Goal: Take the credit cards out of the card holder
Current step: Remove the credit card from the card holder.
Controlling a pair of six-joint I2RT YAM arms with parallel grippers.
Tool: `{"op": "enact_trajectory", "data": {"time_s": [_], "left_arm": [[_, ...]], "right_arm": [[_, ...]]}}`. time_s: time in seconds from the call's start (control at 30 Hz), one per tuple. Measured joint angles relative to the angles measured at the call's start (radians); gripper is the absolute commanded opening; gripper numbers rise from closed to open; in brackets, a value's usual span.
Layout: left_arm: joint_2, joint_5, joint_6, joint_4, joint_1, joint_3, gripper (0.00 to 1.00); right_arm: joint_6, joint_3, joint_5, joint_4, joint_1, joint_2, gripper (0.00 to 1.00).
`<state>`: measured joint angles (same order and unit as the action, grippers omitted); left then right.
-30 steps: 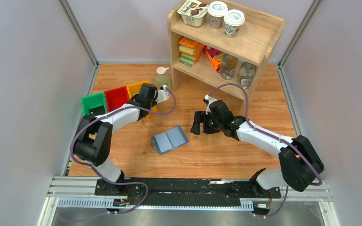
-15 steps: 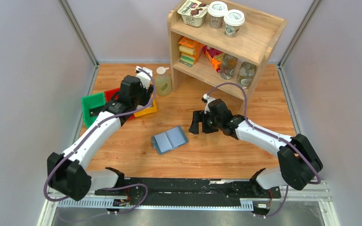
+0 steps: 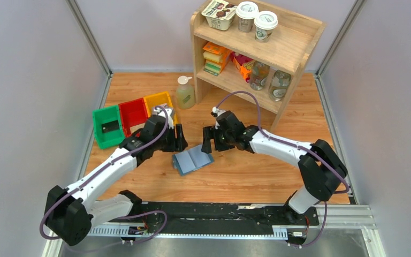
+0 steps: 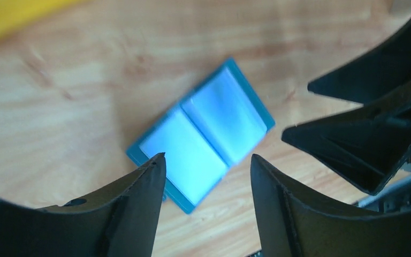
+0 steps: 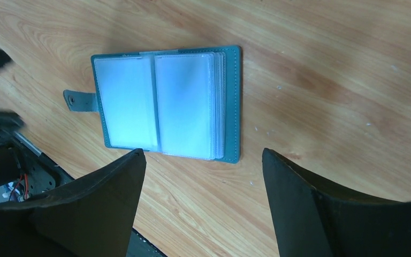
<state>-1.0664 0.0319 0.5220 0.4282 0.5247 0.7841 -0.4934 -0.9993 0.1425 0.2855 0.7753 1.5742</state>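
The blue-grey card holder [image 3: 192, 159] lies open and flat on the wooden table, its pale clear pockets facing up and its snap tab sticking out. It also shows in the left wrist view [image 4: 203, 134] and the right wrist view [image 5: 166, 104]. No credit card shows plainly in its pockets. My left gripper [image 3: 181, 138] is open and empty, just above the holder's far left side [image 4: 207, 156]. My right gripper [image 3: 207, 143] is open and empty, just beyond the holder's far right corner [image 5: 202, 150]. The right gripper's fingers [image 4: 374, 134] show in the left wrist view.
Green [image 3: 107, 126], red [image 3: 132, 112] and yellow [image 3: 158, 100] bins stand in a row at the back left; a small dark flat thing [image 3: 109, 127] lies in the green one. A bottle [image 3: 185, 92] and a stocked wooden shelf [image 3: 257, 48] stand behind.
My left arm has swung from over the bins down and right to the holder. My right gripper has moved left toward the holder. The holder has not moved.
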Motion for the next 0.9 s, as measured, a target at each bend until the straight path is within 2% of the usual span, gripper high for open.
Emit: {"op": "enact_trajectory", "data": {"time_s": [0.17,0.33,0.47,0.9], "left_arm": [[-0.013,0.024,0.098,-0.014,0.043,-0.105,0.60],[-0.051,0.032,0.148,-0.043,0.043,-0.182,0.47],[-0.076,0.039,0.178,-0.072,0.043,-0.243,0.41],[-0.139,0.075,0.266,-0.211,0.043,-0.326,0.34]], "right_arm": [[-0.010,-0.058,-0.031,0.039,0.039,0.067,0.71],[-0.018,-0.102,-0.042,0.068,0.069,0.127,0.59],[-0.027,-0.129,-0.049,0.080,0.089,0.174,0.54],[-0.041,-0.150,-0.075,0.099,0.132,0.244,0.52]]}}
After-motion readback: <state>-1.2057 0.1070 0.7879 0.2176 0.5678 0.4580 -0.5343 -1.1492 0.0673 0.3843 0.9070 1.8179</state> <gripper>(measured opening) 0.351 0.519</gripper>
